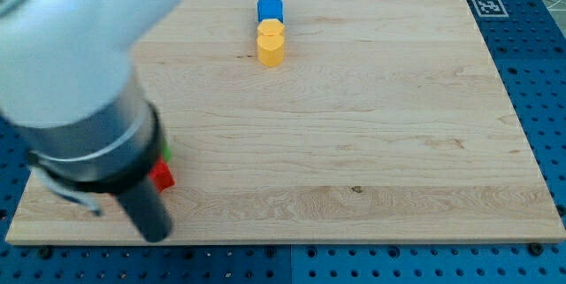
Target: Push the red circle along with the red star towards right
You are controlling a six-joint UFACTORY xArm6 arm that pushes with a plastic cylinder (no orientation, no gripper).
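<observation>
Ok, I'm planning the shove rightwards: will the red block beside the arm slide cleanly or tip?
The red block, partly behind my arm, looks low and flat-based, so it probably slides rather than tips. The smooth wooden board likely offers little grip. My tip sits just below it; an off-centre push may spin it.

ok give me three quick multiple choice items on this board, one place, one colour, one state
1. Where is the blue block?
A. view's top, near the middle
B. bottom right corner
C. right edge

2. What colour is the block touching the blue one?
A. green
B. yellow
C. purple

3. How does the red block show?
A. fully in the open
B. stacked on the blue block
C. partly hidden behind the arm

Answers: A, it sits by the top edge; B, a yellow heart-like block abuts it; C, the arm covers its left side. My tip is in view.
</observation>
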